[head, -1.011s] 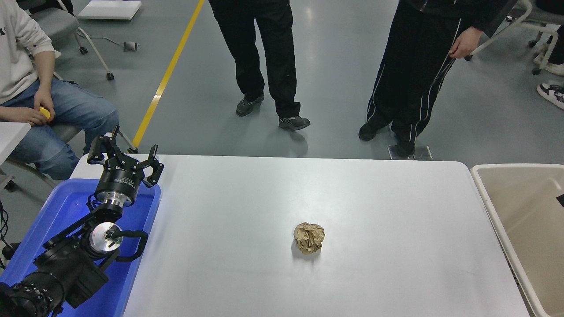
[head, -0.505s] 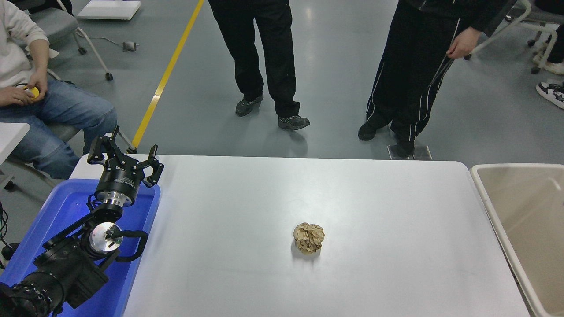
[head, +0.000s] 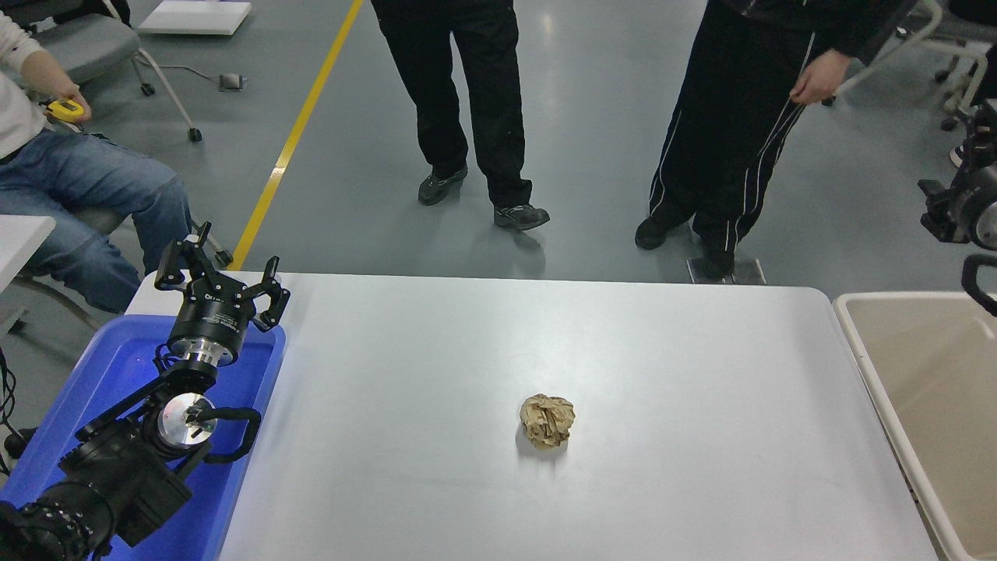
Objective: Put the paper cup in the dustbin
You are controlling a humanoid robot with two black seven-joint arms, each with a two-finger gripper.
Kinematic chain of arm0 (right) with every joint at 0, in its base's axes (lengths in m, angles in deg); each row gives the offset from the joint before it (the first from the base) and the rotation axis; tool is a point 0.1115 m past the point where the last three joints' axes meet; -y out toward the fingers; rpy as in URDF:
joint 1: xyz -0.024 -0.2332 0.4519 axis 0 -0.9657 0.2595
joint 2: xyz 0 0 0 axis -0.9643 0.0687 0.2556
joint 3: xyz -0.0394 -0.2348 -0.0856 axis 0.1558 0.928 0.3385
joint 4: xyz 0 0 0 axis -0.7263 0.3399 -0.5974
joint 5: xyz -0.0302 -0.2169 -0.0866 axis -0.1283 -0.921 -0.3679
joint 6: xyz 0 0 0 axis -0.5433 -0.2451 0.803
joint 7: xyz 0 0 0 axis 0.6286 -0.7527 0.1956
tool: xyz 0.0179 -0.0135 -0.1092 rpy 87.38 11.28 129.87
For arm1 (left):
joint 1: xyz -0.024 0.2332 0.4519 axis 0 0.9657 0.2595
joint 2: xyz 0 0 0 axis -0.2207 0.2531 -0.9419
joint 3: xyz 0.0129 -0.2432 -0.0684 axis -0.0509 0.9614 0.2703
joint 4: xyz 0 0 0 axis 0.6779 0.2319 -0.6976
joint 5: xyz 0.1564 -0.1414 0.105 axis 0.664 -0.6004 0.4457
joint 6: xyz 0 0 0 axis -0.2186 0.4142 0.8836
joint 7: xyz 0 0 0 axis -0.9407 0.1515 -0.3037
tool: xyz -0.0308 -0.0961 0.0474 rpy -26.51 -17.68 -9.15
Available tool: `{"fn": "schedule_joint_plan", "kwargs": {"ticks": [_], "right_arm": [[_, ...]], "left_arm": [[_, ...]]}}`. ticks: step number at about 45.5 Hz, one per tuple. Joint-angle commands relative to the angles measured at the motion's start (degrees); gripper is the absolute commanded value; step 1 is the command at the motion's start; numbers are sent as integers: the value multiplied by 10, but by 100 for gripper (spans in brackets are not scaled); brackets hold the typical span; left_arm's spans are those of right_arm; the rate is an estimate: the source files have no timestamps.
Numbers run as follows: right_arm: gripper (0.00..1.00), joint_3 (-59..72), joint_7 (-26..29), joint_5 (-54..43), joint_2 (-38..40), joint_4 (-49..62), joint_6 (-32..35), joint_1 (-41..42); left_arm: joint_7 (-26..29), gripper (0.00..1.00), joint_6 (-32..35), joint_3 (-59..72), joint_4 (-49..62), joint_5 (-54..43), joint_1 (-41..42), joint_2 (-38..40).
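The paper cup is out of view. At the table's right end stands the beige dustbin (head: pixel 857 352), only partly in the picture; what shows of its inside is bare. Part of my right arm (head: pixel 964 209) comes in at the right edge, just above the dustbin's far corner, and its gripper's state does not show. My left gripper (head: pixel 218 273) is parked at the lower left with its fingers spread open and nothing between them.
A crumpled brown paper ball (head: pixel 547 421) lies mid-table. A bright blue bin (head: pixel 109 366) sits under the left arm. Two people in black trousers stand at the far side, and a seated person at upper left holds a small yellow thing (head: pixel 64 107).
My right arm has come into view at the right edge above the dustbin. The seated person has lifted the hand with the yellow thing. The left arm and paper ball have not moved.
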Motion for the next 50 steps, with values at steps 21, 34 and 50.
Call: {"fn": "schedule_joint_plan", "kwargs": {"ticks": [21,34,50], "right_arm": [[100,-57,-164,1,-99,-48,3,-182],[100,-115,-165,7,-117,-75,3,-218],[100,-151,-165,19,-133,-77,19,-234]], "left_arm": [[0,100,1,0,0,0,0,0],[0,100,1,0,0,0,0,0],[0,100,1,0,0,0,0,0]]}}
